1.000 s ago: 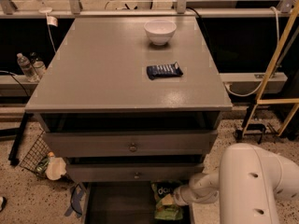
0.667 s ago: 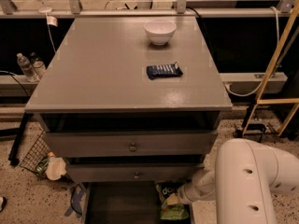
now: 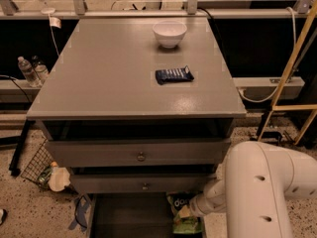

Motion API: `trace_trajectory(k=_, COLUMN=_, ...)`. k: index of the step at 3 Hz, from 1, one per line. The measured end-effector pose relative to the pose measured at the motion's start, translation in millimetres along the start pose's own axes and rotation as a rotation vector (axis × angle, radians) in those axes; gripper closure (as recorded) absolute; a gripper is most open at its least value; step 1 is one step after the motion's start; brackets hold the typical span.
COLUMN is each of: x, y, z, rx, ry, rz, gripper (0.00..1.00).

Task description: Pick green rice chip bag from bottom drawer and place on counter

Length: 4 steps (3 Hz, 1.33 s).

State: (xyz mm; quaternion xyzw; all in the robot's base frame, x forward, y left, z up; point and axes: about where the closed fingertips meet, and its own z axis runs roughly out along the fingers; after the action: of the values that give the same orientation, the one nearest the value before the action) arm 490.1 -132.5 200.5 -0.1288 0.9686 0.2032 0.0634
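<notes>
Green white-lettered bag (image 3: pixel 188 225) at claw (image 3: pixel 184 212)

At five o'clock I saw my gripper (image 3: pixel 184 212) down in the bottom drawer (image 3: pixel 128 217) at the green rice chip bag (image 3: pixel 186 226); a bowl (image 3: pixel 169 32) sat on the counter (image 3: pixel 104 78) toward twelve.

arm (image 3: pixel 257 192): white, smooth rounded shell | small dark holes | hand (image 3: pixel 184 213): pale, at bottom drawer (image 3: pixel 129 217)
</notes>
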Motion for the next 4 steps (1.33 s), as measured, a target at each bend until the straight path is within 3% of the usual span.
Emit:
trace_trajectory(k=2, x=16.2, y=-3.1, z=-42.5, rx=0.119, ry=0.023, rz=0.01, gripper=1.0)
trace_trajectory(k=4, x=58.0, y=-28.6, z=-75.6, rx=0.149, ry=0.06, rz=0.073, gripper=1.0)
